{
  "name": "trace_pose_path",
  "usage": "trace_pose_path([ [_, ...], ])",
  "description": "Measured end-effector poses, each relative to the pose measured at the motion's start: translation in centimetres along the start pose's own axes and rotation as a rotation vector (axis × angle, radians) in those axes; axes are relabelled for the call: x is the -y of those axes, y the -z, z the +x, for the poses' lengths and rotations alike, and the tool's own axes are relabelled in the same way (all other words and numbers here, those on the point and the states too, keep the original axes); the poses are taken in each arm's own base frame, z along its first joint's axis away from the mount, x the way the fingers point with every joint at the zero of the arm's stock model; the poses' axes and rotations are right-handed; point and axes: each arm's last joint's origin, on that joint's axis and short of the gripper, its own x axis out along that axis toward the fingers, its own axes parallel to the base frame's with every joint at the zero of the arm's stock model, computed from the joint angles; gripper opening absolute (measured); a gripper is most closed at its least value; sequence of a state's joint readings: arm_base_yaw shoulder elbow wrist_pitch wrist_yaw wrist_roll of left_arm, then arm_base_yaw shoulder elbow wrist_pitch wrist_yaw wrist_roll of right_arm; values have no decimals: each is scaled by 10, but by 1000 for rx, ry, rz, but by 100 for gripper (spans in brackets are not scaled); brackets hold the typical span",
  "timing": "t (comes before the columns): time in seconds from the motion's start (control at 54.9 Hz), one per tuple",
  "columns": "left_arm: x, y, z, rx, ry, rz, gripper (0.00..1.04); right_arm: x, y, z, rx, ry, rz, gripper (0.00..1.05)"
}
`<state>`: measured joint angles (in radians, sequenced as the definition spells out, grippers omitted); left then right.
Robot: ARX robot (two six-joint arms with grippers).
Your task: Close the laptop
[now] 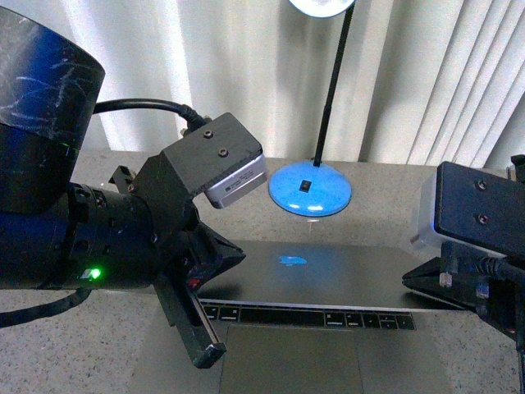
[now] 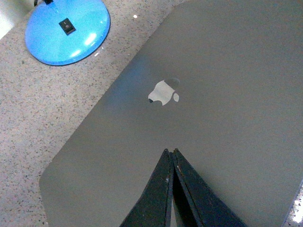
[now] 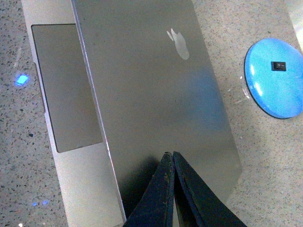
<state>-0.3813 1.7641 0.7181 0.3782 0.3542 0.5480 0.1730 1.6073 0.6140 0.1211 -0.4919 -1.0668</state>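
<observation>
The laptop (image 1: 328, 275) lies in front of me with its grey lid tilted low over the base. A strip of black keys (image 1: 312, 316) and the trackpad (image 1: 287, 361) still show. The lid's back with the shiny apple logo (image 2: 163, 92) fills the left wrist view and also shows in the right wrist view (image 3: 142, 71). My left gripper (image 1: 238, 253) is shut, its tips (image 2: 170, 151) at the lid's back near the left side. My right gripper (image 1: 406, 281) is shut, its tips (image 3: 169, 154) at the lid's back near the right edge.
A lamp with a round blue base (image 1: 310, 187) and a black stem stands just behind the laptop, also seen in the left wrist view (image 2: 66, 30) and the right wrist view (image 3: 274, 78). White curtains hang behind the speckled table (image 1: 66, 353).
</observation>
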Motion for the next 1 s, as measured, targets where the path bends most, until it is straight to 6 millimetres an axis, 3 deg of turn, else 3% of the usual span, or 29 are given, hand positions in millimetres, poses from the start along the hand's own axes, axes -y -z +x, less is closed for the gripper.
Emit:
trace_pose_path([
  [1.002,24,46,29,-41,70,-57,4,-29,31,39,-22,-73,20,3],
])
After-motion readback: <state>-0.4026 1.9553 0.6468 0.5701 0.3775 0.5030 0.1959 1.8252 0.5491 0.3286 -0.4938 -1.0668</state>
